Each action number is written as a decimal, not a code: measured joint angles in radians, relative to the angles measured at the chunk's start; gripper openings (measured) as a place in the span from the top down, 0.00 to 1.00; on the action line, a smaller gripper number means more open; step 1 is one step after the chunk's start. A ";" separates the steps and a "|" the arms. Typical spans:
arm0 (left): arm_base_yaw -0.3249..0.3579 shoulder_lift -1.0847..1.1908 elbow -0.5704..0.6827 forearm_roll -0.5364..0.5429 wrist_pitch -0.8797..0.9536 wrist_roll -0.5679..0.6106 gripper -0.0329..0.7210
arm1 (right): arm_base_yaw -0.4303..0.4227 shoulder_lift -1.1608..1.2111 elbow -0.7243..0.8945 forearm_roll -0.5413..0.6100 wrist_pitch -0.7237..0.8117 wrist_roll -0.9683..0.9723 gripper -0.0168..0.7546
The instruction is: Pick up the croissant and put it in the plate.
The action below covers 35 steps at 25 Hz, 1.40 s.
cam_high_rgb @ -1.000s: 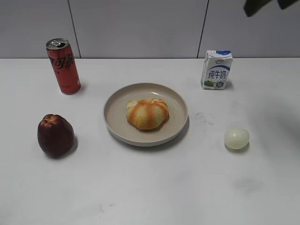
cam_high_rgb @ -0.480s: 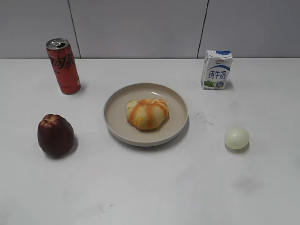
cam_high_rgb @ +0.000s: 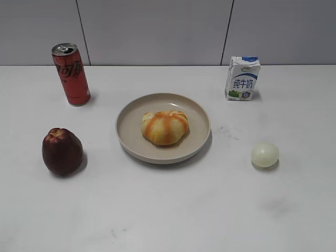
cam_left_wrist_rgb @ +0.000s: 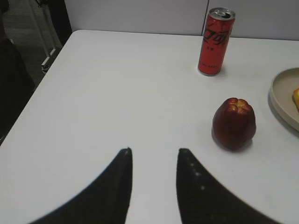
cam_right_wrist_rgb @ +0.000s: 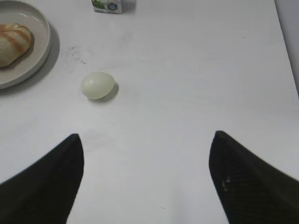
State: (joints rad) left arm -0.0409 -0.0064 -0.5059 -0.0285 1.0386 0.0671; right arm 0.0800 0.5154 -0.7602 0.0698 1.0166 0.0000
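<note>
On my exterior feed, from the left, a red soda can stands at the back of the white counter, with a dark red apple-like fruit nearer me. The croissant sits in the middle of the plate. A milk carton stands behind on the right, a pale ball in front. My left gripper hovers empty, fingers narrowly parted; my right gripper has fingers spread wide, holding nothing.
</note>
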 joint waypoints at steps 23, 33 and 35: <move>0.000 0.000 0.000 0.000 0.000 0.000 0.64 | 0.000 -0.284 0.258 -0.041 0.021 0.000 0.21; 0.000 0.000 0.000 0.000 0.000 0.000 0.64 | -0.029 -0.370 0.260 -0.041 0.021 0.000 0.21; 0.000 0.000 0.000 0.000 0.000 0.000 0.64 | -0.046 -0.419 0.260 -0.041 0.021 0.000 0.21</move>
State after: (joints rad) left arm -0.0409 -0.0064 -0.5059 -0.0285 1.0386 0.0671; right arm 0.0343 0.0965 -0.5003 0.0284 1.0380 0.0000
